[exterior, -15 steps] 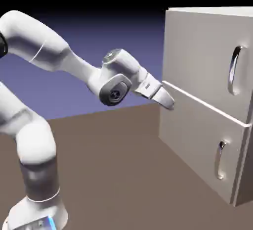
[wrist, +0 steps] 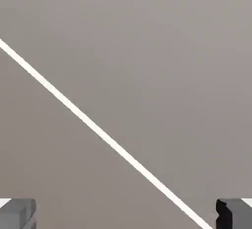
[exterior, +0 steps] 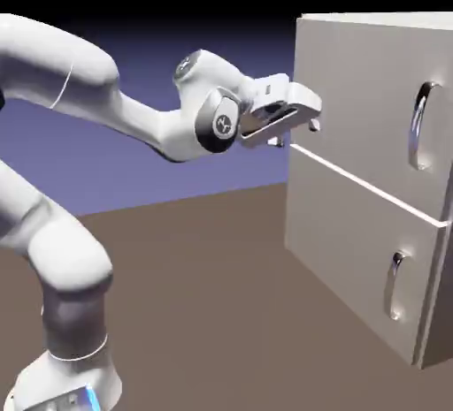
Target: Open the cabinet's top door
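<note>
The pale grey-beige cabinet [exterior: 354, 250] stands at the exterior view's right. Its top door [exterior: 354, 91] is shut and carries a long curved silver handle [exterior: 423, 125] near the right edge. My gripper [exterior: 298, 133] is open and empty, close to the top door's left edge just above the bright seam [exterior: 363, 186], far left of the handle. The hand view is filled by flat cabinet front [wrist: 147, 50] crossed diagonally by the seam [wrist: 103, 134]. My gripper [wrist: 125, 215] shows there only as two grey fingertips [wrist: 17, 213] set wide apart at the bottom corners.
Below the seam is the lower door [exterior: 345, 268] with its shorter handle [exterior: 394, 285], also shut. The brown floor [exterior: 221, 312] spreads in front of the cabinet. My arm's elbow and base [exterior: 71, 312] stand at the left.
The hand has risen and rolled. It pointed down at the seam before; now it is level, slightly higher, against the top door's left edge. Both doors are unmoved.
</note>
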